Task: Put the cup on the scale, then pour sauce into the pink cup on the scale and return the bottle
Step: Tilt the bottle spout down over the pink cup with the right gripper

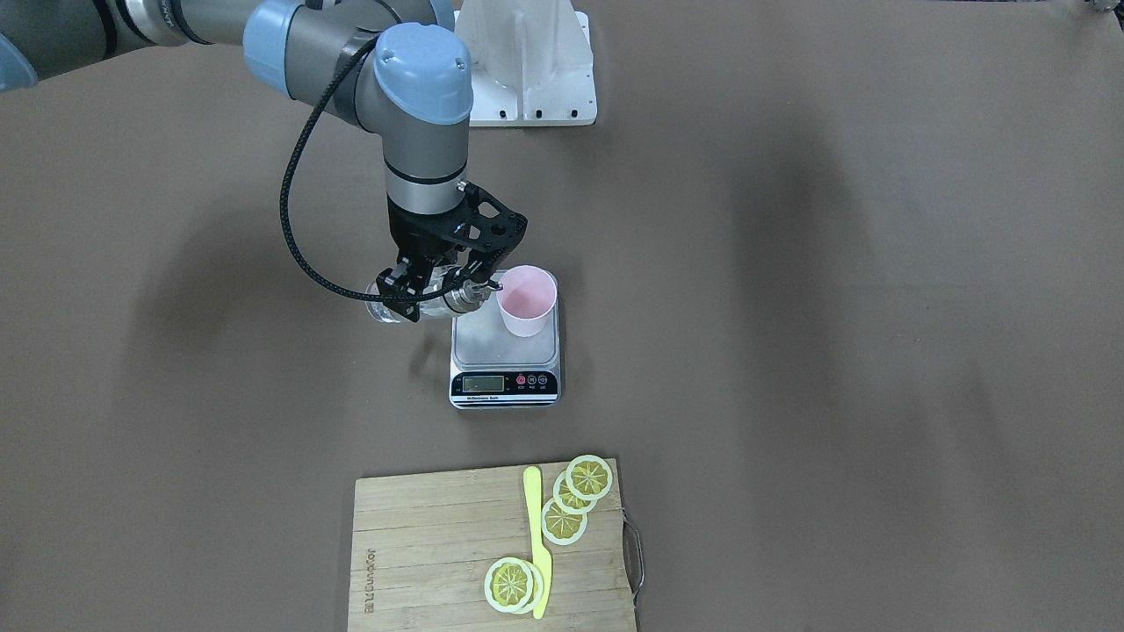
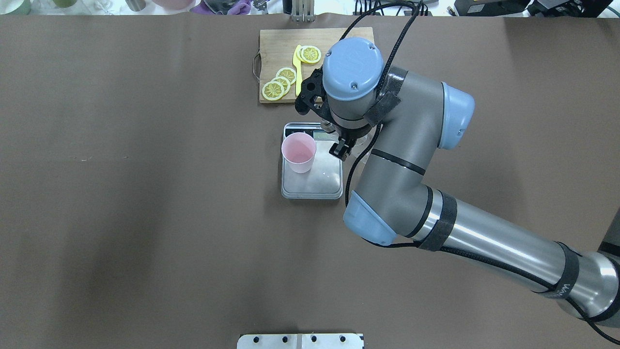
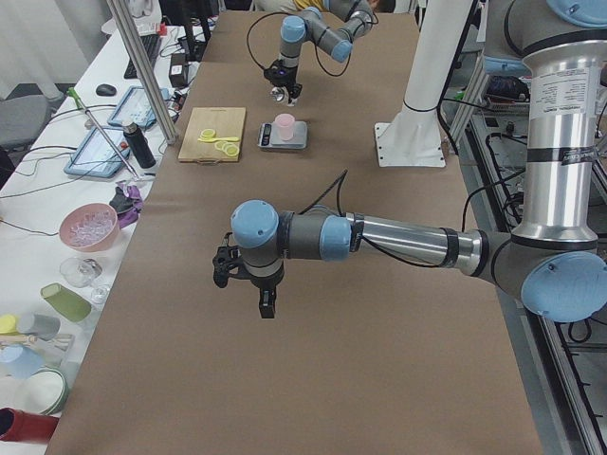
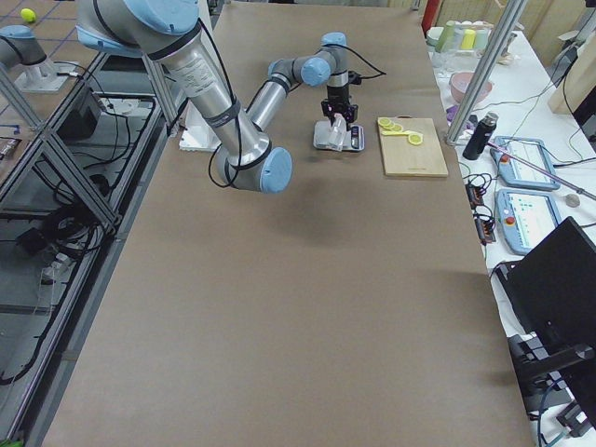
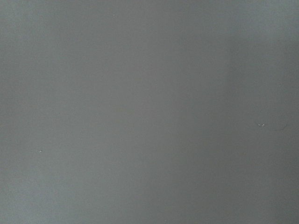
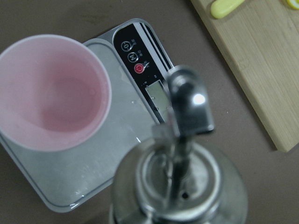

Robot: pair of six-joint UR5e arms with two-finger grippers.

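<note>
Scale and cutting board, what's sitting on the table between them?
Nothing. In the front-facing view, the strip of brown table between the scale and the wooden cutting board is bare.

Right hand (image 1: 430, 294) clamped, pointing down

Pale pink cup (image 1: 527, 300) upright on silver-grey scale (image 1: 505, 353), near one corner; clear bottle (image 6: 180, 186) tipped sideways alongside, metal pourer at cup's rim.
</note>
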